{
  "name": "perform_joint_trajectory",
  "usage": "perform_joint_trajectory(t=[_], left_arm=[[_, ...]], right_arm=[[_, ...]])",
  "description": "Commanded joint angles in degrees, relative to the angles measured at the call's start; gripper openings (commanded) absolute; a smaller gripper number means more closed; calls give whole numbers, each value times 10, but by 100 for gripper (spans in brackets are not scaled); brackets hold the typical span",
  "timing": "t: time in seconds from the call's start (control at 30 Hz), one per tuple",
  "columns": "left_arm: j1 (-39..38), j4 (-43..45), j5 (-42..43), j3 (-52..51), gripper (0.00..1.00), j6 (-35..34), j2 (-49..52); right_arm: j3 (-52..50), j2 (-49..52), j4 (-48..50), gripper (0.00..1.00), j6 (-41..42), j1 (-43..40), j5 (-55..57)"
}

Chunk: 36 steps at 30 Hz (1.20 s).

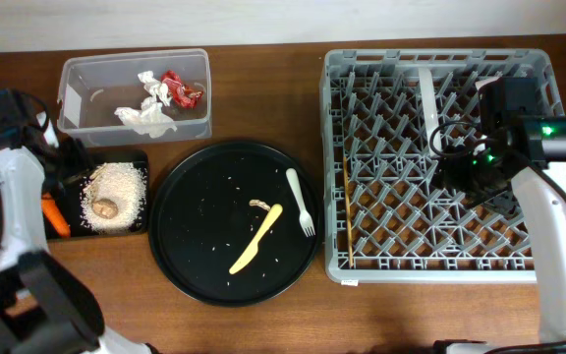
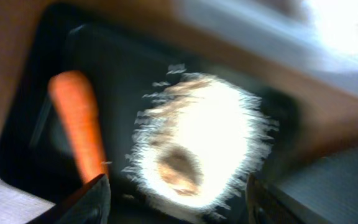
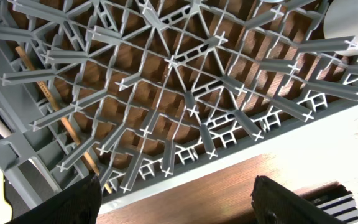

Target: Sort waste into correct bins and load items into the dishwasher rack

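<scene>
Both grippers are empty. The left gripper point(image 2: 176, 186) hangs with jaws wide apart over the black tray point(image 2: 117, 68). The right gripper point(image 3: 176, 186) hovers just as wide open over the rack point(image 1: 430, 273).

I judge the next job is the small brown scrap on the round tray. The fork point(image 1: 301, 200) and the yellow utensil point(image 1: 255, 239) lie flat on the round tray point(image 1: 199, 197), just left of the rack. I would bring the left gripper across and come straight down on the scrap. The jaws should close across its narrow width, because a small scrap slips easily on a smooth tray. The small brown scrap point(image 1: 259, 205) by the utensil looks like waste left to bin.

The tub point(image 1: 136, 57) holds the tissue point(image 1: 145, 116) and the red wrapper point(image 1: 180, 88). The black tray holds the grains point(image 1: 116, 192), with the brown lump point(image 1: 105, 207) on them and the carrot point(image 2: 76, 118) alongside. The chopsticks point(image 3: 61, 115) lie in the rack along its left side. A white piece point(image 1: 427, 98), perhaps the plate, stands on edge near the rack's back.
</scene>
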Motion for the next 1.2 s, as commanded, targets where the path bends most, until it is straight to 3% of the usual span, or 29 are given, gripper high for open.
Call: perform_joint_trajectory(t=[0.0,0.07,0.1,0.2,0.33,0.47,0.6,0.67,0.7,0.73,0.8,1.0,1.1,1.17], left_arm=[[-116,-23,121,12,69,47,-54],[-228,-30,125,11,71,124,-44],[-290,-30,125,11,81,218,-31],[-389,-28,125,11,98,379,46],[-431,-30,95,11,97,511,151],[-431,-39,118,11,97,511,187],[-431,-32,125,11,89,510,233],[-431,-29,131,11,73,504,239],[-432,-30,138,11,57,493,239],[-433,-31,138,11,55,463,239],[-437,-45,134,11,75,453,239],[-478,-45,8,11,75,430,239],[-495,-45,-7,11,71,412,240],[-495,-45,-4,11,52,374,240]], right_arm=[[2,-6,1,81,2,-1,3],[2,-6,1,81,2,-1,3],[2,-6,1,81,2,-1,3],[2,-6,1,81,2,-1,3],[2,-6,1,81,2,-1,3],[2,-6,2,81,2,-1,3],[2,-6,1,81,2,-1,3],[2,-6,1,81,2,-1,3],[2,-6,2,81,2,-1,3],[2,-6,2,81,2,-1,3],[2,-6,2,81,2,-1,3],[2,-6,5,81,2,-1,3],[2,-6,6,81,2,-1,3],[2,-6,6,81,0,-1,3]])
